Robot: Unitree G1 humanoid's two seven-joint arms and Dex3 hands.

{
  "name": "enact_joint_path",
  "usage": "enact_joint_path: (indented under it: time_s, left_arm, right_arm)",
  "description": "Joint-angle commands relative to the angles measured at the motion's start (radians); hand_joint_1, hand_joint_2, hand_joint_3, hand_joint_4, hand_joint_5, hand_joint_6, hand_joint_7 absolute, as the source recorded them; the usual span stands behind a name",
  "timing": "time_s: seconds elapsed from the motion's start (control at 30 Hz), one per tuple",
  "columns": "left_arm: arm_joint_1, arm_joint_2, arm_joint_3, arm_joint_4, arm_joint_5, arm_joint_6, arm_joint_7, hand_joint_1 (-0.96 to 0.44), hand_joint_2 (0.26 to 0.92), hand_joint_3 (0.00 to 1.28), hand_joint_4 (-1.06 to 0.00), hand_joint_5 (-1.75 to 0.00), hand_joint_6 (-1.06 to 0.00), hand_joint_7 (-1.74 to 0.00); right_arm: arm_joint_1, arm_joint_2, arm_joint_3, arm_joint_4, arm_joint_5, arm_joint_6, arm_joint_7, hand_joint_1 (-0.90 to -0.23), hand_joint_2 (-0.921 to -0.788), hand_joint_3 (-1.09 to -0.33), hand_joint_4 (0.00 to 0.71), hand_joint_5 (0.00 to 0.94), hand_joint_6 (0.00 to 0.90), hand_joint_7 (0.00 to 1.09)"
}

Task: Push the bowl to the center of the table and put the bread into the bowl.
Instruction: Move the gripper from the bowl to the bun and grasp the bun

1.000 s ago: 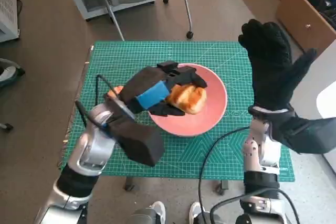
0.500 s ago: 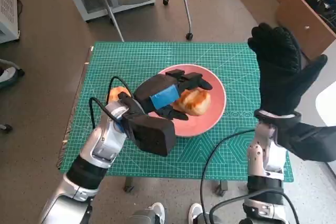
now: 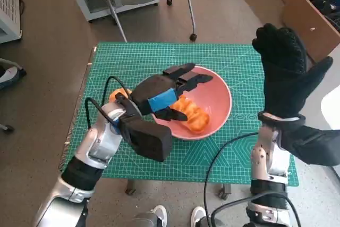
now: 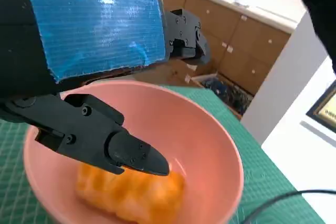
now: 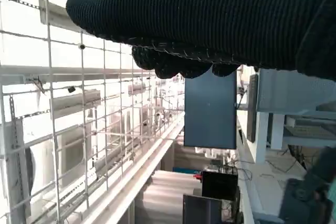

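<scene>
- While your left hand (image 3: 162, 95) hovers over the bowl (image 3: 219, 90) with its fingers spread, the bread (image 3: 194, 114) lies loose inside, toward the lower side of the bowl in the head view; that hand holds nothing.
- You can see in the left wrist view that one black finger (image 4: 113, 145) hangs just above the bread (image 4: 131, 195), and whether it touches is hard to tell. Lift away carelessly and, in my judgement, that finger could catch the bread and drag it up the bowl's (image 4: 220, 150) wall or tip it out.
- You should also mind the bowl itself: it sits near the middle of the green mat (image 3: 127, 59), slightly right of centre in the frame, and a sideways sweep of the hand or forearm could knock it off that spot.
- You have the left forearm coming up from the lower left of the frame, the wrist bent so the blue-taped back faces up and the fingers fan toward the bowl's far rim.
- Your right hand (image 3: 284, 70) is raised at the right edge of the frame, well apart from the bowl, palm flat, fingers straight and together with only the thumb apart, gripping nothing.
- Something orange (image 3: 116, 95) peeks out beside the left wrist; you cannot tell what it is.
</scene>
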Motion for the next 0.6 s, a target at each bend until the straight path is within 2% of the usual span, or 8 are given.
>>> enact_joint_path:
  time_s: [0.03, 0.27, 0.6]
  left_arm:
    - [0.024, 0.05, 0.061, -0.066, -0.027, -0.004, -0.005, -0.5, 0.909, 0.01, -0.04, 0.0, -0.08, -0.32]
    - [0.067, 0.14, 0.164, -0.139, -0.071, -0.005, -0.024, -0.51, 0.908, 0.0, -0.06, 0.0, -0.14, -0.23]
    - [0.102, 0.245, 0.298, -0.172, -0.129, 0.012, -0.034, -0.47, 0.897, 0.0, -0.09, -0.01, -0.19, -0.24]
  right_arm:
    - [0.014, 0.002, 0.003, 0.014, -0.001, 0.011, -0.005, -0.5, -0.921, -0.598, 0.371, 0.005, 0.157, 0.55]
    - [0.005, 0.007, 0.003, 0.031, 0.007, 0.006, 0.006, -0.497, -0.921, -0.6, 0.371, 0.005, 0.155, 0.56]
    - [-0.01, 0.009, 0.003, 0.055, 0.023, 0.005, 0.022, -0.498, -0.921, -0.6, 0.375, 0.006, 0.146, 0.56]
